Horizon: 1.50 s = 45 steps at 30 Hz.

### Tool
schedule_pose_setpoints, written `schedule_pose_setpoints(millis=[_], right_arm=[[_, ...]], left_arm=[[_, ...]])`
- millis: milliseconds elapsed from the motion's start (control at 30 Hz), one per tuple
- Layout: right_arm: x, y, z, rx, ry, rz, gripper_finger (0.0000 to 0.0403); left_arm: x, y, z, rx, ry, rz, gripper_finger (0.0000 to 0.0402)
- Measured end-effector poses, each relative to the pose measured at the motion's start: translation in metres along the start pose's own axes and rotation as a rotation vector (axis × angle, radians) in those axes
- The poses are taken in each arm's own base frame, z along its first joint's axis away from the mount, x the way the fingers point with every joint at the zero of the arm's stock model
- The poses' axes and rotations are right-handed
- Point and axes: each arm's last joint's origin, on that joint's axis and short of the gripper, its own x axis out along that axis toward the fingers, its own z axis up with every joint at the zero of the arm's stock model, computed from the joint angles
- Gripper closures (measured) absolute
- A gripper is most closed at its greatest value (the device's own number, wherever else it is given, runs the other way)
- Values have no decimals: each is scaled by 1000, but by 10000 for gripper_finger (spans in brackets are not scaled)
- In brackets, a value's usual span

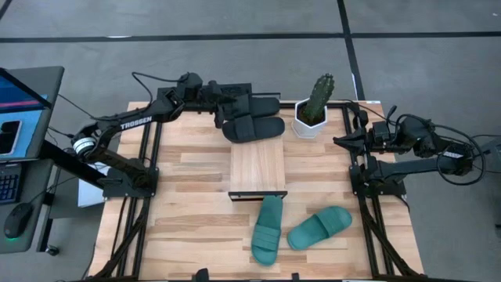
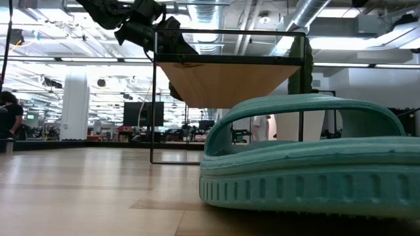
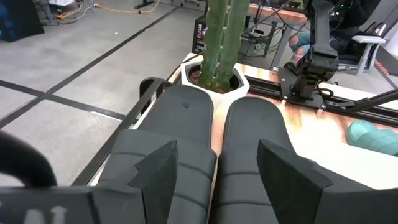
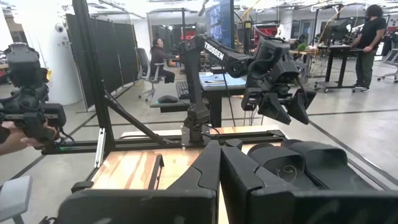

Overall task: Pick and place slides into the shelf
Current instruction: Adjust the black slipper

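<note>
Two black slides (image 1: 252,117) lie side by side, soles down, across the far end of the shelf (image 1: 257,166). In the left wrist view they fill the lower middle of the picture (image 3: 205,143). My left gripper (image 1: 221,110) hovers open just above their left ends (image 4: 286,111), its fingers (image 3: 155,168) apart over both straps and clear of them. Two teal slides (image 1: 268,229) (image 1: 319,227) lie on the table in front of the shelf; one fills the low view (image 2: 308,157). My right gripper (image 1: 340,141) waits shut at the table's right side (image 4: 217,168).
A cactus in a white pot (image 1: 313,111) stands on the table just right of the black slides (image 3: 217,43). The shelf's black frame (image 2: 155,98) rises from the table's middle. A monitor, a keyboard and a mouse are off the table at left (image 1: 19,117).
</note>
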Motion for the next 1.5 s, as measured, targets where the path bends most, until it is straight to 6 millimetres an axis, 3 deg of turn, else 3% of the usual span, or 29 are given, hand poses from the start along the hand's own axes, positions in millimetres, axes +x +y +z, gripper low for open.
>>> schedule_pose_setpoints(millis=[400, 700, 867, 1100, 1367, 1500], right_arm=[[0, 0, 0, 0, 0, 0, 403], [0, 0, 0, 0, 0, 0, 403], [0, 0, 0, 0, 0, 0, 403], [0, 0, 0, 0, 0, 0, 403], [0, 0, 0, 0, 0, 0, 403], [0, 0, 0, 0, -1, 0, 403]], left_arm=[[-28, -20, 14, -61, 0, -97, 193], [-56, -61, -13, -30, 392, 0, 199], [-55, -83, -30, 107, 515, 24, 250], [-48, -102, -34, 268, 507, -80, 390], [-38, -112, -26, 404, 395, -133, 401], [-24, -114, -33, 441, 418, -182, 401]])
